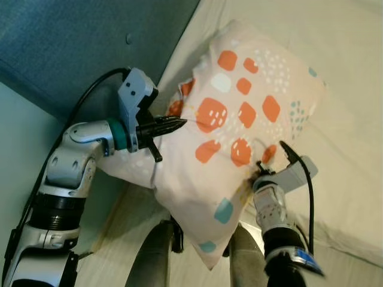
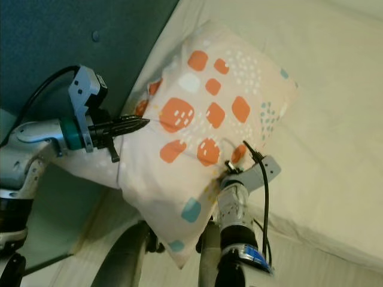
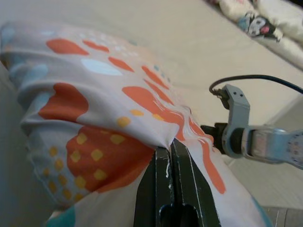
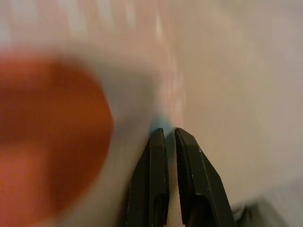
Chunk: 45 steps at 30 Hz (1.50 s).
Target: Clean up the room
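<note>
A cream pillow (image 1: 239,125) with orange, blue and white patches hangs in the air above a beige bed (image 1: 347,72), held between both arms. My left gripper (image 1: 181,124) is shut on a pinch of cloth at the pillow's left edge; the left wrist view has the fingers (image 3: 171,156) pressed together on a fold of the pillow (image 3: 104,118). From below, my right gripper (image 1: 258,170) is shut on cloth at the pillow's lower right side. In the right wrist view its fingertips (image 4: 163,135) pinch the pillow (image 4: 71,118) cloth, blurred.
A teal padded headboard (image 1: 90,42) rises at the upper left. A pale wall (image 1: 24,137) lies left of my left arm. More patterned pillows (image 3: 260,19) lie far across the bed. My own legs (image 1: 155,257) stand below the pillow.
</note>
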### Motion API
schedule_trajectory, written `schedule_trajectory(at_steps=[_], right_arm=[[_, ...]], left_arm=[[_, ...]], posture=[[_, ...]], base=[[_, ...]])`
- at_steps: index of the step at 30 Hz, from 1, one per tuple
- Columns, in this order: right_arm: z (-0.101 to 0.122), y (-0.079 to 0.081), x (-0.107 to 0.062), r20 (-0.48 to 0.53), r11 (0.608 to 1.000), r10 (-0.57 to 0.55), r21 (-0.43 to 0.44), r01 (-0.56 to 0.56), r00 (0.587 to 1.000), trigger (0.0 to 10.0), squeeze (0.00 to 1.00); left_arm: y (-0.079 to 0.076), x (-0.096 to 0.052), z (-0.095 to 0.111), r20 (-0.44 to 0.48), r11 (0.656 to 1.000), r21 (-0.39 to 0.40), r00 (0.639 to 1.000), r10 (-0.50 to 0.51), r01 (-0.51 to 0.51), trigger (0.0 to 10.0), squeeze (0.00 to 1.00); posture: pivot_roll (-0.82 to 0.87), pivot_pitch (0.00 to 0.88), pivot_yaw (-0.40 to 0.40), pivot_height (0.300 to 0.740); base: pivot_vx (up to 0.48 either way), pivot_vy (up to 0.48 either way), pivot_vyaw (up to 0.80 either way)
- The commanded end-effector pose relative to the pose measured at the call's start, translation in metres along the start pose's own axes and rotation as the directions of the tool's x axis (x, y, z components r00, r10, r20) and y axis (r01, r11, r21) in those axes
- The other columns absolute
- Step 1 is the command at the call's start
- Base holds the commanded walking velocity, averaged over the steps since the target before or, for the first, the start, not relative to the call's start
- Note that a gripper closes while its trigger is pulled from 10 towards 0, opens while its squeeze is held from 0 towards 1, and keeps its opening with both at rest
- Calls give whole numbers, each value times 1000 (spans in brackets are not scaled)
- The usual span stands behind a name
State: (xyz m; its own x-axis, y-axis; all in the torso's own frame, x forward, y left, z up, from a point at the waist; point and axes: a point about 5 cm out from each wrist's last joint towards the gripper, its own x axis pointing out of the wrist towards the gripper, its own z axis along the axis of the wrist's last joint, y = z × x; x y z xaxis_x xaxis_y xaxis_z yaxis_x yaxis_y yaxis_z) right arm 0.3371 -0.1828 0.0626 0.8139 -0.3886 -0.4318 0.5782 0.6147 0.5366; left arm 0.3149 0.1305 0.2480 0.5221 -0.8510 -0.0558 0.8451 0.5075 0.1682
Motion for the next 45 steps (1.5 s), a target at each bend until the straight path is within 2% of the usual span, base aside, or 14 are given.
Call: schedule_trajectory(at_steps=[1,8,11,17,22,26,28,30,34,40,41,43,44,45], right_arm=[[-8,-15,1,-28,998,-63,0,63,998,10000,0],[15,-5,12,3,991,-101,83,101,995,10000,0],[17,21,16,-86,982,42,188,-25,995,10000,0],[19,36,16,-140,963,134,253,-95,981,10000,0],[31,64,14,-172,886,296,417,-203,939,10000,0],[42,74,14,-121,865,355,419,-277,927,10000,0],[62,91,11,-36,822,457,398,-407,889,10000,0],[62,91,11,-36,822,457,398,-407,889,10000,0],[96,109,8,65,788,531,330,-520,845,10000,0],[102,119,5,63,778,570,281,-562,819,10000,0],[96,123,3,41,771,591,263,-580,805,10000,0],[92,123,2,34,766,600,264,-586,799,10000,0],[90,123,2,30,762,606,267,-590,795,10000,0],[84,122,2,22,763,606,268,-589,795,10000,0]], left_arm=[[-1,-7,7,37,1000,-3,999,1,-1,0,0],[-4,-9,24,77,1000,-7,997,10,-9,0,0],[-7,-11,33,95,1000,-16,995,8,-7,0,0],[-11,-12,41,115,1000,-23,993,9,-7,0,0],[-15,-12,59,183,999,-10,982,36,-35,0,0],[-14,-12,65,209,998,-9,976,55,-54,0,0],[-16,-15,69,222,998,-14,973,66,-64,0,0],[-16,-15,69,222,998,-14,973,66,-64,0,0],[-19,-25,70,219,994,-31,970,109,-105,0,0],[-8,-36,65,201,967,-55,946,255,-249,0,0],[3,-36,47,102,929,-12,923,370,-371,0,0],[6,-34,35,40,918,-7,918,396,-396,0,0],[7,-32,28,0,913,-6,913,409,-409,4431,0],[7,-29,18,-49,914,-1,913,405,-405,10000,0]], posture=[[25,368,132,726],[44,366,132,726],[66,376,128,726],[87,384,120,726],[130,396,101,726],[145,397,96,726],[161,400,83,726],[161,400,83,726],[180,407,72,726],[183,403,71,726],[182,402,70,726],[182,401,66,726],[182,401,66,726],[174,402,68,726]], base=[[0,0,0],[0,0,0],[0,0,0],[0,0,0],[0,0,0],[0,0,0],[0,0,0],[0,0,0],[0,0,0],[0,0,0],[0,0,0],[0,0,0],[0,0,0],[0,0,0]])
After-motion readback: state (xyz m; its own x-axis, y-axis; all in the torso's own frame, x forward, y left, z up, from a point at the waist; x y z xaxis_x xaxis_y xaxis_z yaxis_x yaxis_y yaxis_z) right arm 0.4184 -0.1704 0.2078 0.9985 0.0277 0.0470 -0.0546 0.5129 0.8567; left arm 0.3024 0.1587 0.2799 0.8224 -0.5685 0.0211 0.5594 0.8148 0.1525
